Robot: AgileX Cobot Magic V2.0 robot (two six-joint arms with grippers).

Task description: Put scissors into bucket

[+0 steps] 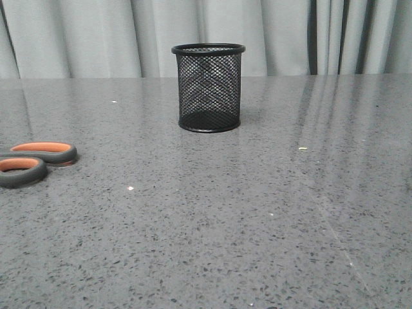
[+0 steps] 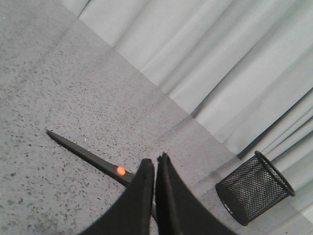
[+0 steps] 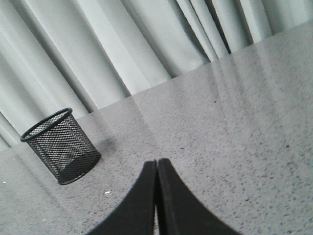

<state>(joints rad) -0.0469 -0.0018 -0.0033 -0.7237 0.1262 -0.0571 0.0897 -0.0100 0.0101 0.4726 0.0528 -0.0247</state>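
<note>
A: Where are the scissors [image 1: 35, 161] relative to the arms?

B: Flat on the table [image 1: 257, 225], at the far left edge of the front view, handles toward the centre, blades running off frame. In the left wrist view the blades and orange pivot show just beyond the left gripper [image 2: 155, 164], with the handles hidden behind its fingers. The long axis runs roughly left to right across the table.

A: Which arm is nearer?

B: The left, by my judgement. The right wrist view shows no scissors at all, only the bucket [image 1: 208, 88] and bare table.

A: Gripper states?

B: Left gripper: fingers pressed together, nothing between them. Right gripper [image 3: 156, 166]: the same, closed and empty.

A: And the bucket?

B: Upright, centre of the table toward the curtain [image 1: 96, 35], well apart from the scissors. Nothing is visible inside it through the mesh.

A: Counts?

B: One pair of scissors, one bucket, two grippers. The left gripper would probably need to open before it can grasp anything.
</note>
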